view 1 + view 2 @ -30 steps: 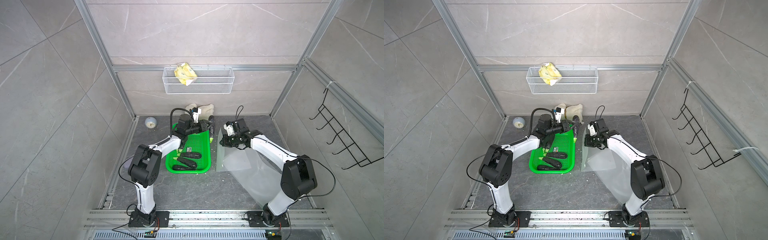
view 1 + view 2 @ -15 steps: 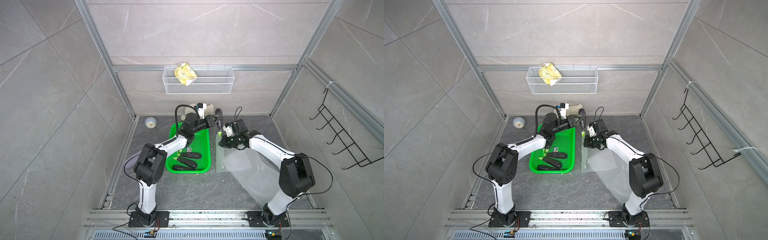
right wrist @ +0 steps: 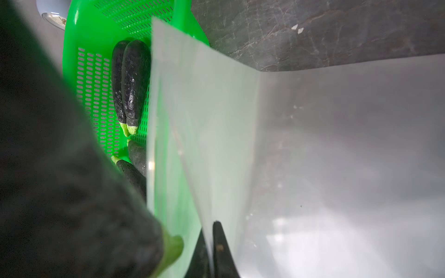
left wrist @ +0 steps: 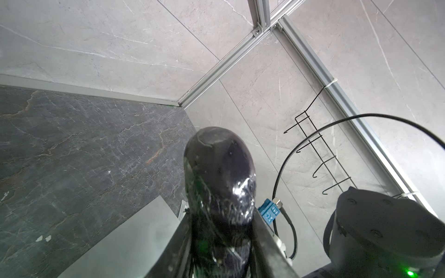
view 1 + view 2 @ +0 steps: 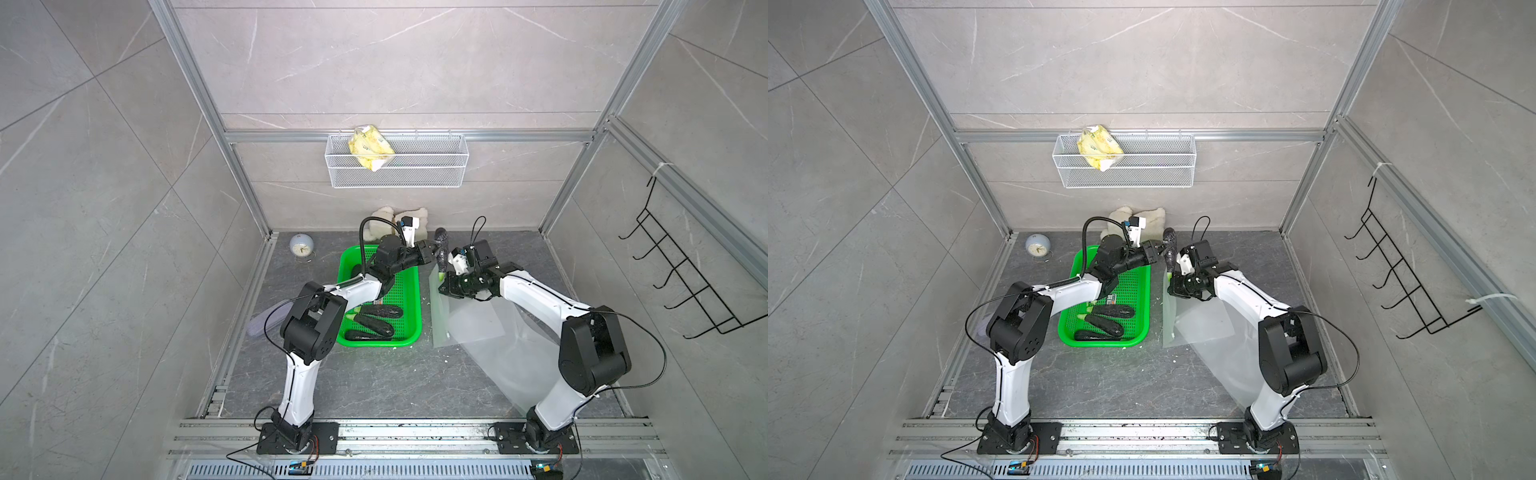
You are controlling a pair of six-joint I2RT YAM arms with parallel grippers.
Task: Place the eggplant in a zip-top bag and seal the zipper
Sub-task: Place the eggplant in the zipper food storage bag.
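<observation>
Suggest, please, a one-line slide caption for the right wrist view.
Right pincer grips the clear plastic zip-top bag, a stem-first dark purple eggplant beside it, green perforated tray beyond.

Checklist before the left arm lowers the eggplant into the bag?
1. Left gripper grip on eggplant: ok, jaws clamp both sides of it in the left wrist view.
2. Right gripper pinching the zip-top bag edge: ok, film lifted off the table.
3. Eggplant orientation: ok, roughly upright, green stem end down.
4. Stem end lined up with the bag's raised edge: ok in both top views.
5. Bag mouth open wide enough: cannot tell, the clear layers blur together in the right wrist view.
6. Eggplant inside bag: not ok, its body is above the bag.
</observation>
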